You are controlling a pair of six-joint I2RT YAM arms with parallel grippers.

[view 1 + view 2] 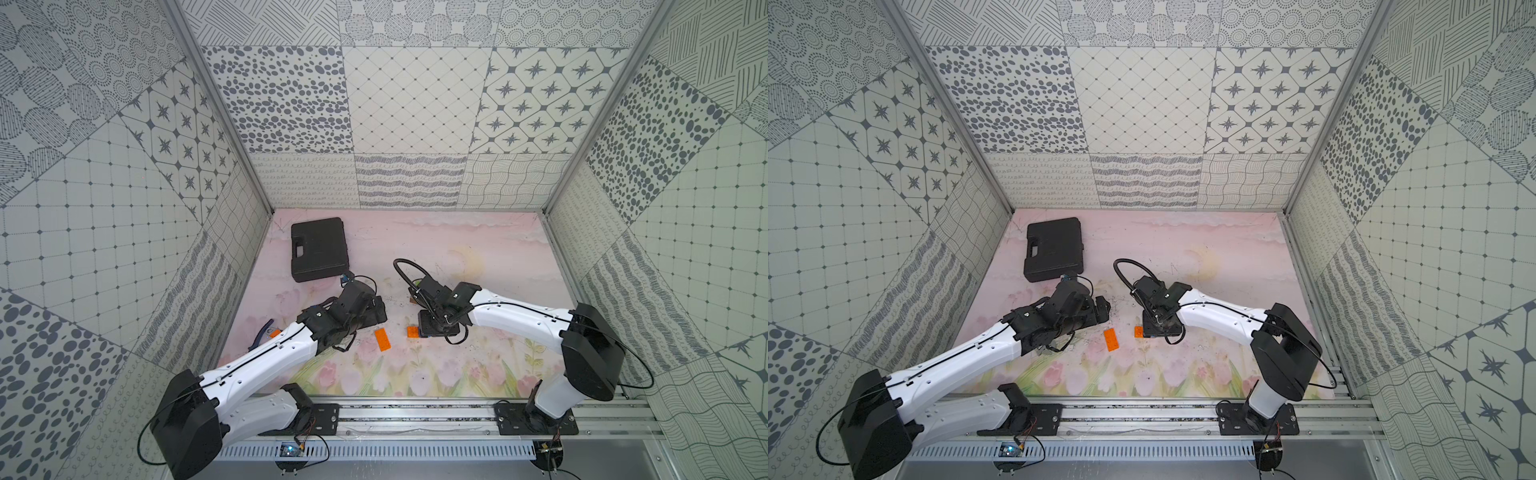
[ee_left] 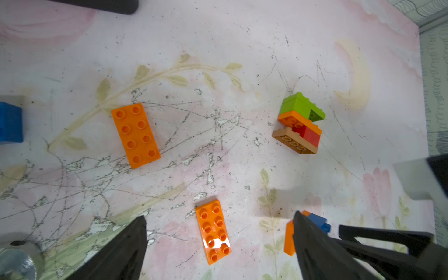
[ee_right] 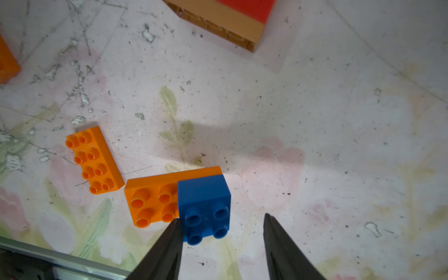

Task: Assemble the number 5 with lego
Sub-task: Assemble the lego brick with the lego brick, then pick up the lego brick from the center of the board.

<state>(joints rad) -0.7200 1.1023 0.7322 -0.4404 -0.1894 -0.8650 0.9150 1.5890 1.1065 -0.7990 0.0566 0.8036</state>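
Between the right pincer's [image 3: 221, 218] tips sits a blue brick [image 3: 203, 194].

Desk [image 1: 498, 232], pink floral top, much scratched. Lying on it you find: a black case [image 1: 319, 248], far left; a tool [image 1: 272, 332], near left, partly hidden; an orange brick [image 2: 135, 135] and a second brick [image 2: 213, 231], both studs up; a third brick [image 3: 150, 206], orange, carrying a blue square [image 3: 204, 206]; a joined stack [image 2: 299, 123] of green, orange, red and brown on its side.
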